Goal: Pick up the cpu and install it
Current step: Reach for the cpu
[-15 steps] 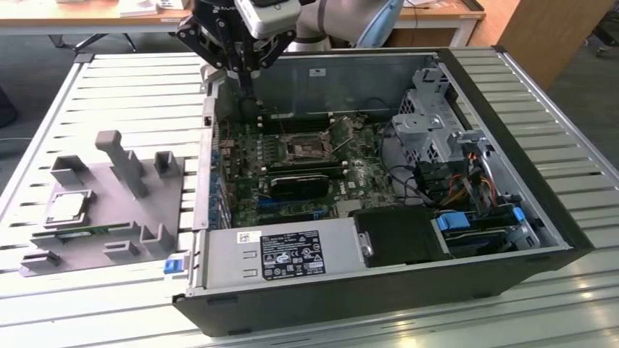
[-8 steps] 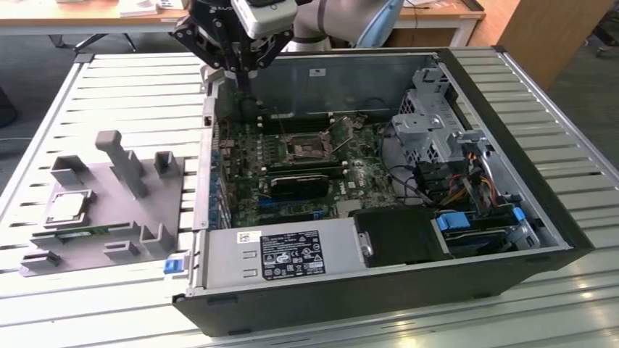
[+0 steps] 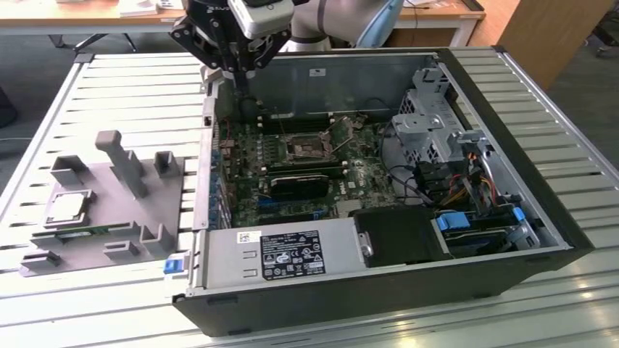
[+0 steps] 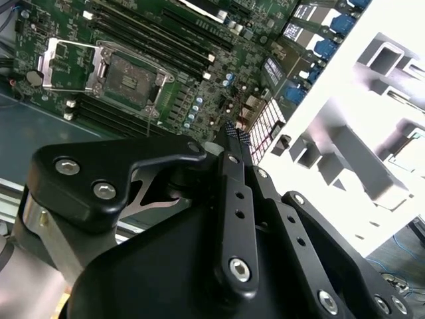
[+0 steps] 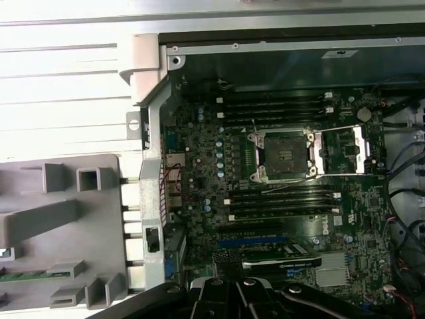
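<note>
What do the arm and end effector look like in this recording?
The end effector is matte black: bolted linkage bars with silver screw heads, tapering to slim ridged tips. The arm is rounded and pale grey, with a light-blue joint cap.

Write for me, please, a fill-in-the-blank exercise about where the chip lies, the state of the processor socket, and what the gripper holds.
1. The small square silver-topped cpu rests on the grey plastic holder, to the exterior view's ____ of the open black computer case.
2. The metal-framed socket on the green motherboard holds ____ chip.
3. The black gripper has its fingers shut and holds ____.

Missing words: left; no; nothing.
</note>
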Motion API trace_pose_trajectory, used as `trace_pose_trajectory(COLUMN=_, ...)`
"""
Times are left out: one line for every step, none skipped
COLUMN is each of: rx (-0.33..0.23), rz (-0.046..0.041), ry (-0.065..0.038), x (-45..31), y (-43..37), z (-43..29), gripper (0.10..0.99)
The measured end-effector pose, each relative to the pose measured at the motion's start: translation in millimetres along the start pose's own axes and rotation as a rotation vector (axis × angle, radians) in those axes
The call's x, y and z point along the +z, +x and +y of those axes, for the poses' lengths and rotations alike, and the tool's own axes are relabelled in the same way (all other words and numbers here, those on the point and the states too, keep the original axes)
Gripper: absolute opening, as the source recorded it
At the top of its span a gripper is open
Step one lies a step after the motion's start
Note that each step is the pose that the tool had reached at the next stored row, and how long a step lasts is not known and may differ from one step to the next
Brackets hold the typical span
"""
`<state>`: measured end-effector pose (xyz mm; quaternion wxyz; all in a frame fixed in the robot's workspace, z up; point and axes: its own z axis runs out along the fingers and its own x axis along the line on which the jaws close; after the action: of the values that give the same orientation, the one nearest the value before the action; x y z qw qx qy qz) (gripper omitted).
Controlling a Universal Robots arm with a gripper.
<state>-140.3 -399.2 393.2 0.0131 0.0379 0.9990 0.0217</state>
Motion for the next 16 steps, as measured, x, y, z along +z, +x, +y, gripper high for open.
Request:
trace_pose_trajectory(rx=0.000, rz=0.0000, ry=0.000, x=0.0, y=0.3, z=0.0, gripper=0.106)
trace_pose_trajectory(rx=0.000, rz=0.0000, ry=0.000, x=0.0, y=0.6, z=0.0, gripper=0.106)
trace_pose_trajectory(rx=0.000, rz=0.0000, ry=0.000, x=-0.1, y=1.0, z=-0.1, gripper=0.106)
trace_pose_trajectory(rx=0.000, rz=0.0000, ry=0.000, x=-0.1, y=1.2, z=-0.1, gripper=0.106)
trace_pose_trajectory(rx=0.000, rz=0.0000, ry=0.000, x=0.0, y=1.5, z=-0.1, gripper=0.106)
trace_pose_trajectory(rx=0.000, rz=0.0000, ry=0.000, x=-0.1, y=1.8, z=-0.1, gripper=0.106)
trace_pose_trajectory(rx=0.000, rz=0.0000, ry=0.000, x=-0.1, y=2.1, z=-0.2, gripper=0.106)
trace_pose_trajectory(rx=0.000, rz=0.0000, ry=0.000, x=-0.1, y=2.4, z=-0.2, gripper=0.106)
trace_pose_trajectory(rx=0.000, rz=0.0000, ry=0.000, x=-0.1, y=2.7, z=-0.2, gripper=0.106)
trace_pose_trajectory(rx=0.000, rz=0.0000, ry=0.000, x=-0.1, y=3.0, z=-0.2, gripper=0.106)
trace_pose_trajectory(rx=0.000, rz=0.0000, ry=0.000, x=-0.1, y=3.3, z=-0.3, gripper=0.106)
trace_pose_trajectory(rx=0.000, rz=0.0000, ry=0.000, x=-0.1, y=3.7, z=-0.3, gripper=0.106)
trace_pose_trajectory(rx=0.000, rz=0.0000, ry=0.000, x=-0.1, y=4.0, z=-0.3, gripper=0.106)
trace_pose_trajectory(rx=0.000, rz=0.0000, ry=0.000, x=-0.1, y=4.3, z=-0.3, gripper=0.106)
trace_pose_trajectory(rx=0.000, rz=0.0000, ry=0.000, x=-0.1, y=4.6, z=-0.4, gripper=0.106)
trace_pose_trajectory(rx=0.000, rz=0.0000, ry=0.000, x=-0.1, y=4.9, z=-0.4, gripper=0.106)
